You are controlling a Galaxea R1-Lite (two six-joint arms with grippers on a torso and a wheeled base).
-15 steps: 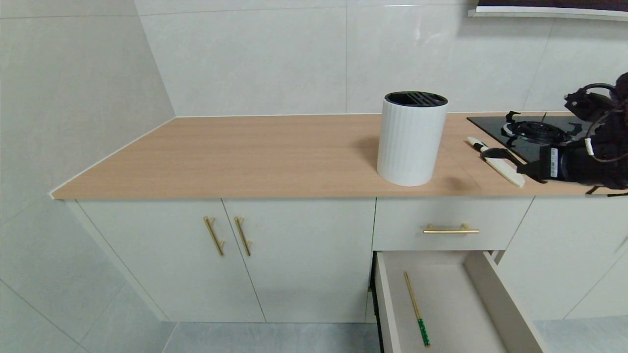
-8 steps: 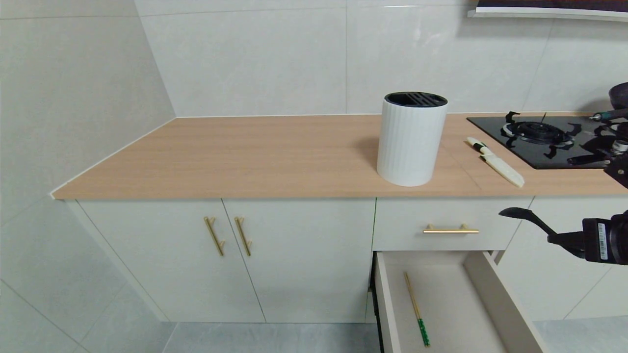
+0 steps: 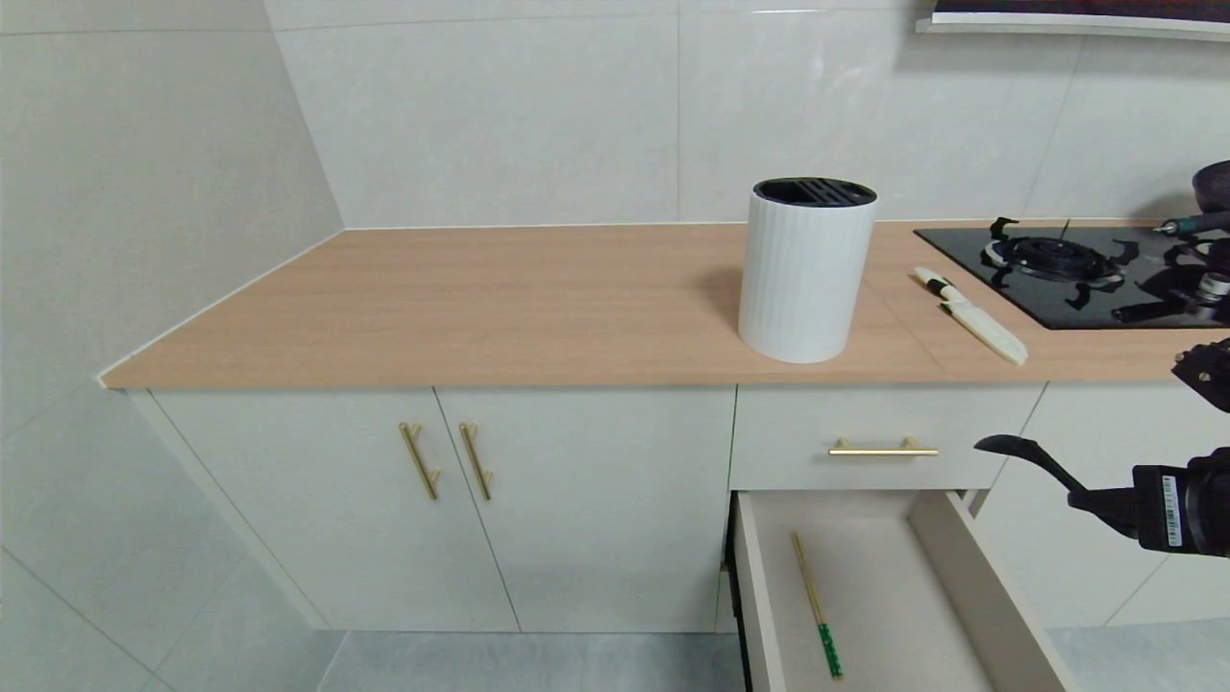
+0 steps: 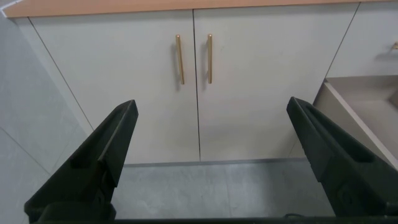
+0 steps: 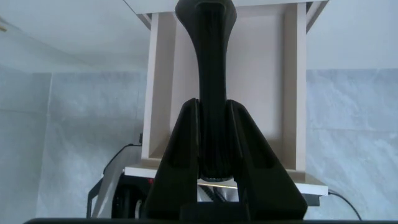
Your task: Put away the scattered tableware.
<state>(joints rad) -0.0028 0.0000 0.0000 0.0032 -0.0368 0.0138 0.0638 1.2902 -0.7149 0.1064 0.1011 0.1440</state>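
Observation:
A black spoon point(image 3: 1017, 449) hangs in the air to the right of the open drawer point(image 3: 934, 544), below counter height, with my right gripper point(image 3: 1095, 499) shut on its handle. In the right wrist view the spoon point(image 5: 211, 68) points over the drawer point(image 5: 160, 93), the gripper point(image 5: 213, 113) clamped around its stem. A pair of chopsticks with green ends point(image 3: 815, 605) lies inside the drawer. A white-handled knife point(image 3: 971, 317) rests on the wooden counter beside a white ribbed knife holder point(image 3: 805, 274). My left gripper point(image 4: 211, 109) is open, low, facing the cabinet doors.
A black gas hob point(image 3: 1057, 264) sits at the counter's right end with cookware at its edge. A shut drawer with a gold handle point(image 3: 882, 450) is above the open one. Two cabinet doors with gold handles point(image 3: 445, 461) are at the left.
My right gripper, holding the spoon, has dropped from counter height by the knife down to the right of the open drawer, sinking slightly more in the last half second.

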